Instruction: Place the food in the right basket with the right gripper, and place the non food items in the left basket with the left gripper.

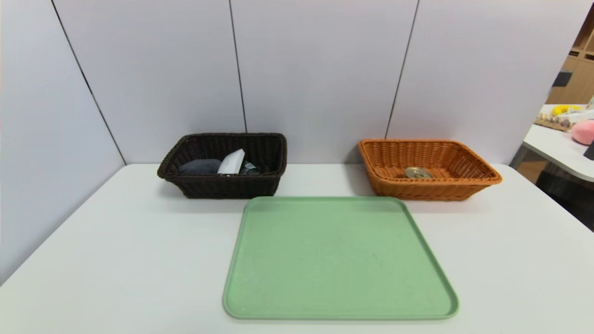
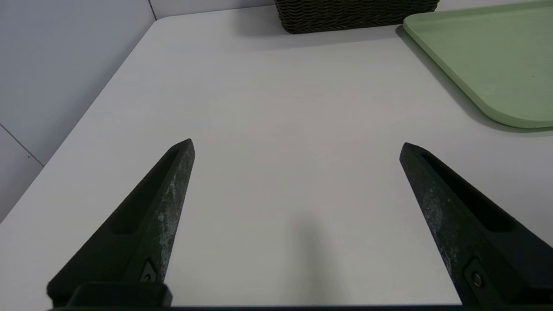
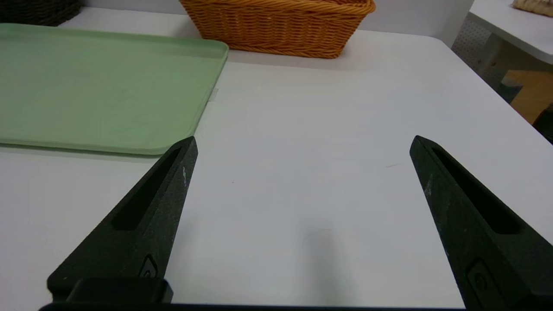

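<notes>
The left pincer [image 2: 297,144] hovers level over the bare white surface [image 2: 276,129], its two black fingers spread wide with nothing between them. Well ahead of it, at the far edge by the wall, stands the dark brown wicker basket [image 1: 222,185]. Inside lie the rolled dark grey cloth [image 1: 199,166] on the left, the flat white box [image 1: 232,162] tilted up against it, and beside that a dark item [image 1: 249,169] that is too hidden to name for certain. All of these sit well apart from the left pincer.

In the middle of the surface lies a pale green tray [image 1: 338,260], just in front of the two baskets and between the two pincers.

To the right, the orange-tan wicker basket [image 1: 431,188] stands against the wall. The small tin can [image 1: 418,172] rests on its floor, gold lid up.

The right pincer [image 3: 303,140] hovers level over the surface on the tray's right side, its fingers also spread wide and holding nothing. The can lies well ahead of it, inside the basket.
</notes>
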